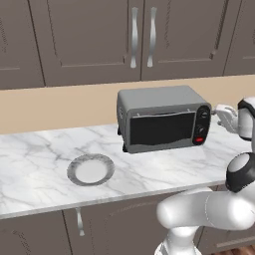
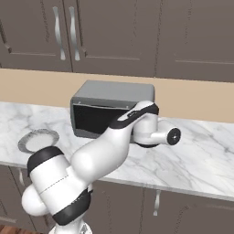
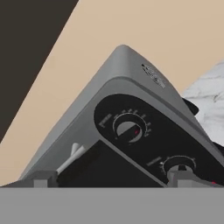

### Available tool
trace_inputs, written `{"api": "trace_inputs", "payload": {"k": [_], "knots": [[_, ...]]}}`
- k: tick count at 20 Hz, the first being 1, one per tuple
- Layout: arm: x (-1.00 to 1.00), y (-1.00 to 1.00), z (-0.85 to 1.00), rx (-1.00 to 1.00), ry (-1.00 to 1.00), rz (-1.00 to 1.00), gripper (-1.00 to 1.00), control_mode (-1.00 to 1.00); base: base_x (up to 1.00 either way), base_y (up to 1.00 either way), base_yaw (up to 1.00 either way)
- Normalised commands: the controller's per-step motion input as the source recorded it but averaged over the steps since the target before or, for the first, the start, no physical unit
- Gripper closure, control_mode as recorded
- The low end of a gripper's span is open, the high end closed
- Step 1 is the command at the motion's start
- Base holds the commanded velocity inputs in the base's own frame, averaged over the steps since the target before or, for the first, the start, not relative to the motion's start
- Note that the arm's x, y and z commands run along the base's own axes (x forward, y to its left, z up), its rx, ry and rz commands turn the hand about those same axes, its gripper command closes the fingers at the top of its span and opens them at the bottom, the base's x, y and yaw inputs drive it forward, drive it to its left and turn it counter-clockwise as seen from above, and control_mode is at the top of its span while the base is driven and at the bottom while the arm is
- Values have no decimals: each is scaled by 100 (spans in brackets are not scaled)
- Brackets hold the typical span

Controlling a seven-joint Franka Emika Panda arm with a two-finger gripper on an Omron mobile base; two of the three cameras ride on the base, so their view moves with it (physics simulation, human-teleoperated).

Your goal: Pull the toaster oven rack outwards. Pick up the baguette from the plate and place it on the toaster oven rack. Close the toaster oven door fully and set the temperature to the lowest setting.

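A: Light is even and soft, rendered flat; the white veined marble counter (image 1: 45,149) reads bright without glare.

B: Agreed. A faint shadow hugs the boxy grey metal toaster oven (image 1: 154,102); the hand view looks slightly soft.

toaster oven door (image 1: 162,128) shut, counter (image 1: 40,149) beside open

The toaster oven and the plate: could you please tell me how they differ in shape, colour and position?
The toaster oven is a tall, boxy, dark grey appliance; the plate is round, shallow and paler. The toaster oven stands near the wall, the plate nearer the front edge of the counter. Both are grey and rest on that marble counter.
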Motion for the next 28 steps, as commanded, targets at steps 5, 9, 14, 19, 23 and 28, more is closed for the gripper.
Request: {"api": "trace_inputs", "payload": {"k": [5,9,14,19,23,28], "knots": [[2,0,0,1,0,0,-100,-100,0,0,0],[8,0,0,1,0,0,-100,-100,0,0,0],[17,0,0,1,1,0,-100,-100,0,0,0],[8,0,0,5,1,2,-100,-100,0,0,0],[0,0,0,14,2,1,-100,-100,0,0,0],[0,0,0,19,2,0,-100,-100,0,0,0]]}}
